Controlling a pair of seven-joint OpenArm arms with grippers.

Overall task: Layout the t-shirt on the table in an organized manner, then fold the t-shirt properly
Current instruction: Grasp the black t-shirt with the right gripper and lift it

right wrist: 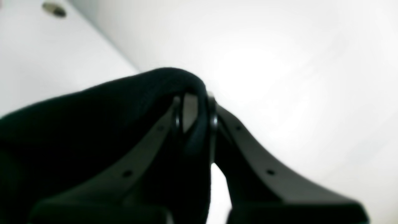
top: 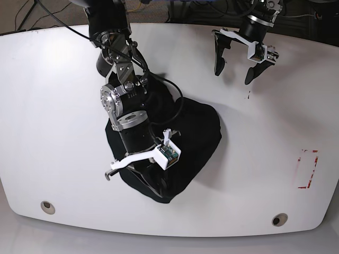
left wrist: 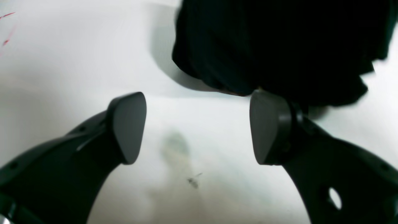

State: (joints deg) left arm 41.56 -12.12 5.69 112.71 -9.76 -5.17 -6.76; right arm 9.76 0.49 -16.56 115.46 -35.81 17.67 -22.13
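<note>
While the left wrist view shows the left gripper (left wrist: 197, 127) spread wide and empty over the table (left wrist: 77, 62), the black t-shirt (left wrist: 279, 46) hangs bunched just beyond its fingertips. Right wrist view: right gripper (right wrist: 196, 115) pinched tight on a cloth fold. Base view: shirt's hanging from the raised right gripper. I'd grab an opposite edge with the left, then pull apart slowly.
</note>
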